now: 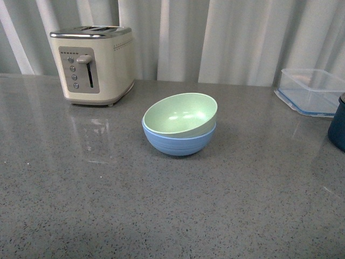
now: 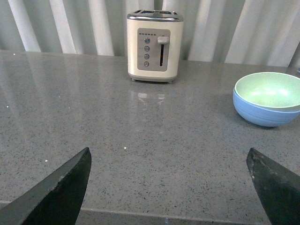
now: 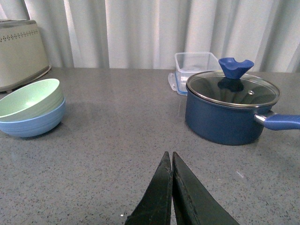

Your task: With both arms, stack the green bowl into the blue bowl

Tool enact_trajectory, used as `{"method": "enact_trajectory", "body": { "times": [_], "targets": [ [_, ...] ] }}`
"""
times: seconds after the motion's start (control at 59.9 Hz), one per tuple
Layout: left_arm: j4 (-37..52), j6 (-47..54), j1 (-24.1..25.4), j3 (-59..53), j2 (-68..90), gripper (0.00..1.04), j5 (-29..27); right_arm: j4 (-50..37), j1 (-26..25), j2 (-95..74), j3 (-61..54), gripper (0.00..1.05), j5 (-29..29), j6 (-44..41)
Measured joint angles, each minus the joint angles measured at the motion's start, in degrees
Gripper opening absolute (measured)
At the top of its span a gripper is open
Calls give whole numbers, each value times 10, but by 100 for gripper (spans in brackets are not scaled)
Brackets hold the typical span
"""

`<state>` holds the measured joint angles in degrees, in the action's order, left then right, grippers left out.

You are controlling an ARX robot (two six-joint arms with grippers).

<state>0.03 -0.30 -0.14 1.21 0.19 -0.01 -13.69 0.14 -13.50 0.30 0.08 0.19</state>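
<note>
The green bowl (image 1: 180,114) sits nested inside the blue bowl (image 1: 178,142) in the middle of the grey counter, tilted a little to one side. Neither arm shows in the front view. In the left wrist view the stacked green bowl (image 2: 269,90) and blue bowl (image 2: 260,113) lie far off to one side; my left gripper (image 2: 168,157) is open and empty, low by the counter's near edge. In the right wrist view the green bowl (image 3: 28,99) and blue bowl (image 3: 33,124) lie far off; my right gripper (image 3: 169,157) is shut, holding nothing.
A cream toaster (image 1: 94,65) stands at the back left. A clear rectangular container (image 1: 312,90) sits at the back right beside a dark navy pot (image 3: 227,110) with a glass lid and a long handle. White curtains hang behind the grey counter (image 1: 108,189).
</note>
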Motion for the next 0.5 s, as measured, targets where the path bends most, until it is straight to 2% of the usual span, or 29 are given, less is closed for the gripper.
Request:
{"method": "enact_trajectory", "body": {
  "times": [0.251, 0.334, 0.501],
  "targets": [
    [0, 0, 0, 0, 0, 98, 0, 37, 0, 36, 0, 1, 0, 0],
    [0, 0, 0, 0, 0, 98, 0, 128, 0, 108, 0, 1, -1, 0],
    [0, 0, 0, 0, 0, 98, 0, 136, 0, 132, 0, 1, -1, 0]
  ]
}}
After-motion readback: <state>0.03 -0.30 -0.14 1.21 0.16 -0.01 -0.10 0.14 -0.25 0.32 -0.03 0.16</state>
